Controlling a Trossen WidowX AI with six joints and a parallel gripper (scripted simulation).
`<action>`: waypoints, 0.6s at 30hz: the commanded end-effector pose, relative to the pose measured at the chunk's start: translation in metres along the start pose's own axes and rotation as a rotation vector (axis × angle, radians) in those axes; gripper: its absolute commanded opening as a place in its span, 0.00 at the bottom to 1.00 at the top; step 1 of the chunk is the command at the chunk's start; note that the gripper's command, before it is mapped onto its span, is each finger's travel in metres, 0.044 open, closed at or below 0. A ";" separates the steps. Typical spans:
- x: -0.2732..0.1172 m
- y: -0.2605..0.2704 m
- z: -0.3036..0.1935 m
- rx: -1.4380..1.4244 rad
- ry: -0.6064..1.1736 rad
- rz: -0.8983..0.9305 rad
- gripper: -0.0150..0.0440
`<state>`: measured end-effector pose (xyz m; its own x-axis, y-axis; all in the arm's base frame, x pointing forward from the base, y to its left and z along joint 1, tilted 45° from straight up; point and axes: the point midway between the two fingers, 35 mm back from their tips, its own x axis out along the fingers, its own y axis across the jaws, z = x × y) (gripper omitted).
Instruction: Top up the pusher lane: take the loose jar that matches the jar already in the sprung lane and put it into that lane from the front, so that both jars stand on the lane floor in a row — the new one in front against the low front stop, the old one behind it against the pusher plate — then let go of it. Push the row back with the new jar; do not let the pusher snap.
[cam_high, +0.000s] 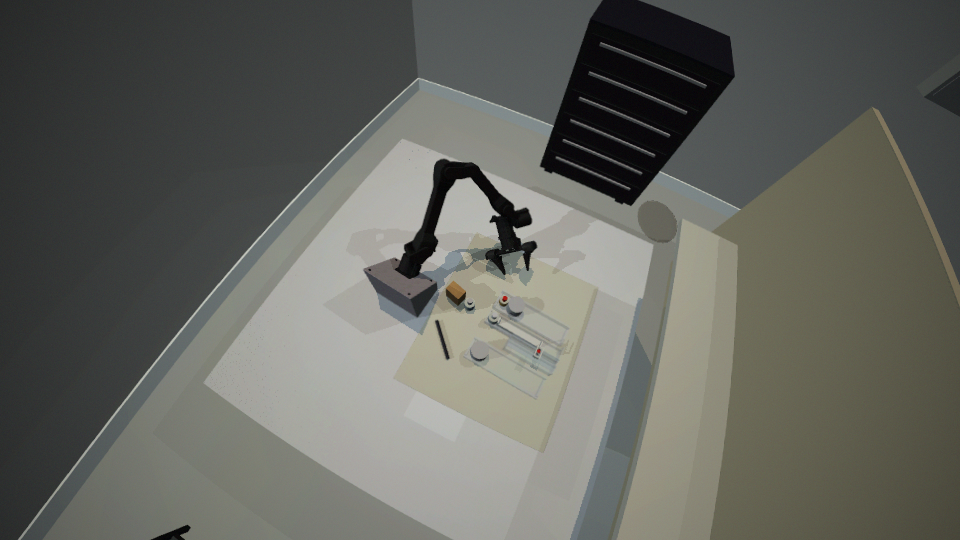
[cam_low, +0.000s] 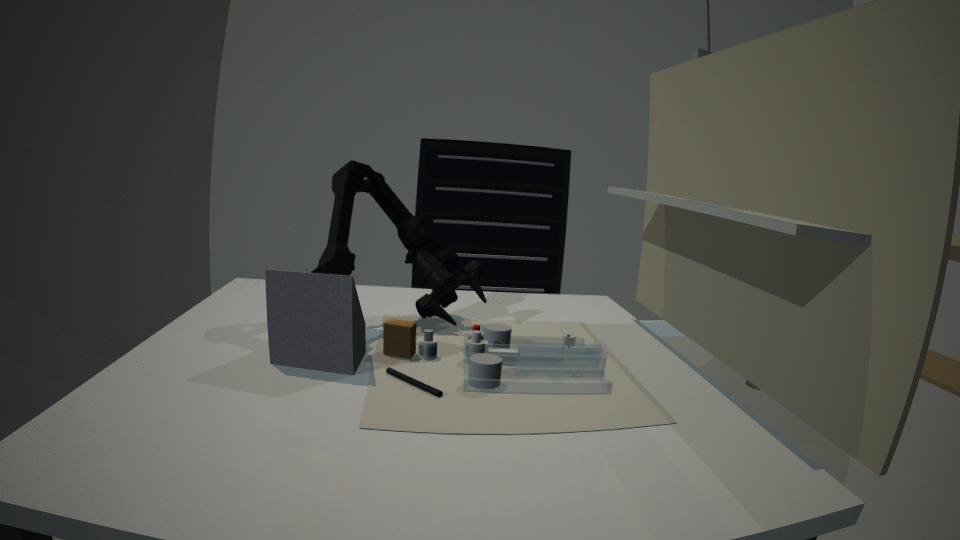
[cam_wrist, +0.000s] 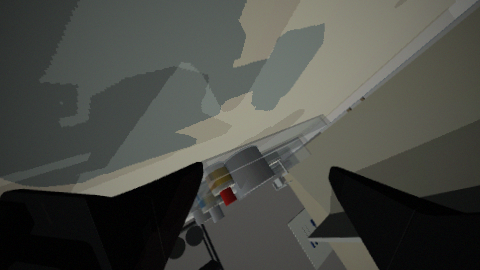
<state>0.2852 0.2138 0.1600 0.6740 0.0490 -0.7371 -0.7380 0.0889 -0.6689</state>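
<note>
My gripper (cam_high: 515, 271) (cam_low: 469, 312) (cam_wrist: 265, 170) is open and empty, raised above the mat on the far side of the clear lanes (cam_high: 508, 378) (cam_low: 537, 387). A loose jar (cam_high: 469, 304) (cam_low: 427, 348) with a pale cap and blue label stands upright beside the brown block. Another pale-capped jar (cam_high: 494, 318) (cam_low: 475, 344) stands at the front end of the middle lane, a white strip behind it; its label is partly hidden. A red-capped jar (cam_high: 504, 300) (cam_wrist: 220, 179) with a yellow band stands at the front of the far lane. Pusher plate contact cannot be made out.
Grey cylinders stand in the far lane (cam_high: 515, 306) (cam_low: 496, 335) (cam_wrist: 250, 170) and near lane (cam_high: 479, 350) (cam_low: 485, 371). The brown block (cam_high: 455, 292) (cam_low: 399, 338) and a black rod (cam_high: 442, 339) (cam_low: 414, 382) lie on the arm's side. A shelf (cam_low: 738, 213) juts from the right panel.
</note>
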 end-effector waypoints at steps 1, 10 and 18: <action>0.033 0.017 -0.055 0.146 0.088 0.212 1.00; 0.053 0.064 -0.149 0.634 0.173 0.669 1.00; 0.038 0.090 -0.195 1.224 0.091 1.011 1.00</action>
<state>0.2526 0.0436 0.0560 -0.0597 0.3500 -0.9348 -0.5727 0.7550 0.3193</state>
